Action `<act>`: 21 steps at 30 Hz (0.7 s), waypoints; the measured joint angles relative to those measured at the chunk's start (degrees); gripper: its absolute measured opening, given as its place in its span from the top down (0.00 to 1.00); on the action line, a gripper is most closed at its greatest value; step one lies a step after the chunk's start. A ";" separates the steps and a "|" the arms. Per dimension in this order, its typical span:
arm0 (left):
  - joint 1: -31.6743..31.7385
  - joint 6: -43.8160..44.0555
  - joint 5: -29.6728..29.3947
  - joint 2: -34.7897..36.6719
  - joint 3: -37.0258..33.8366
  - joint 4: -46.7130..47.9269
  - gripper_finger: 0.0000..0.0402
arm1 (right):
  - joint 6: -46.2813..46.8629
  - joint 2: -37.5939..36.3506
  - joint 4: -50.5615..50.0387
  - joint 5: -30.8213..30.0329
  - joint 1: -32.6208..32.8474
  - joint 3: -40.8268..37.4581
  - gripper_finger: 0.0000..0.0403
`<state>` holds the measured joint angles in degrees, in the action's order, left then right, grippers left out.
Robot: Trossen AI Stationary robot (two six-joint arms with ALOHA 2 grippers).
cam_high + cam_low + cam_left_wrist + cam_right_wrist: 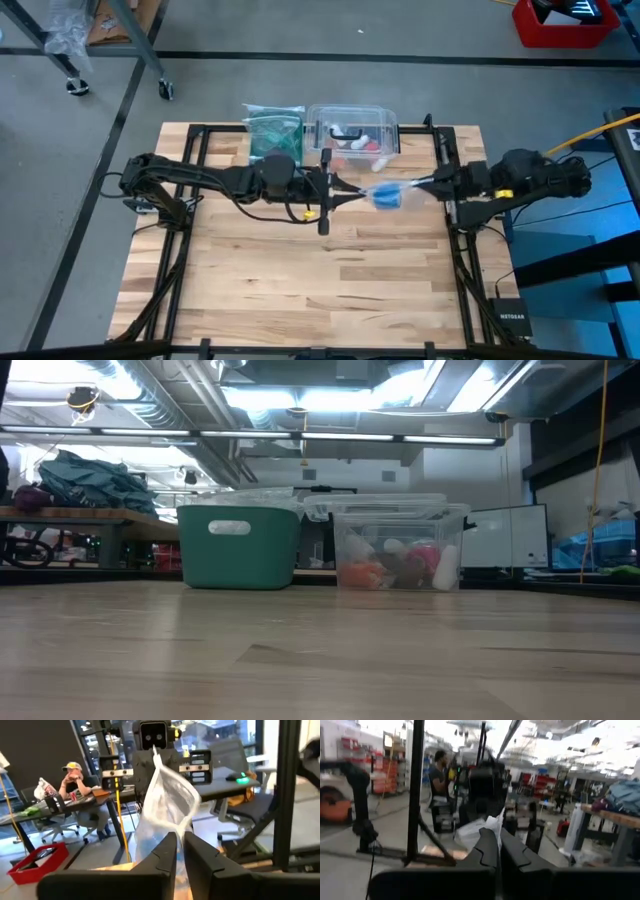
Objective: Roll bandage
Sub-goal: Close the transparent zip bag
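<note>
A clear plastic zip bag (392,190) hangs in the air between my two grippers, above the table's middle far part. The blue bandage (384,198) shows through the bag, inside its lower part. My left gripper (352,192) is shut on the bag's left end. My right gripper (424,183) is shut on its right end. In the left wrist view the bag (167,805) stretches from my fingers to the right gripper (154,751). Neither the grippers nor the bag show in the low view. My left gripper pinches the bag's left end (179,831) between its two fingers, coming level from the table's left. The bag is lifted clear of the table and sags a little. My right gripper pinches the bag's right edge (495,822) between its two fingers, coming level from the table's right. The crumpled plastic stands up past the fingertips, clear of the table.
A clear plastic box (352,130) with a pink-red item and other small items stands at the table's far edge, and a green bin (272,132) stands to its left. Both show in the low view (398,548) (240,545). Bare wood (320,280) lies toward the near edge.
</note>
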<state>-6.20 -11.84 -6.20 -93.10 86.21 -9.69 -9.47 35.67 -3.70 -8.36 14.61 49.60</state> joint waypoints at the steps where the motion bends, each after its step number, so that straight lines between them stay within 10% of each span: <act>1: -0.14 -0.63 0.00 0.00 0.00 0.64 0.92 | 0.00 0.78 -0.58 0.19 0.00 0.00 1.00; 21: -3.91 -2.11 0.03 -0.02 0.00 5.98 0.55 | -0.48 11.27 -10.33 1.97 0.00 -0.06 1.00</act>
<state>-10.11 -13.95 -6.17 -93.12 86.21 -3.71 -9.96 46.94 -14.03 -6.39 14.61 49.54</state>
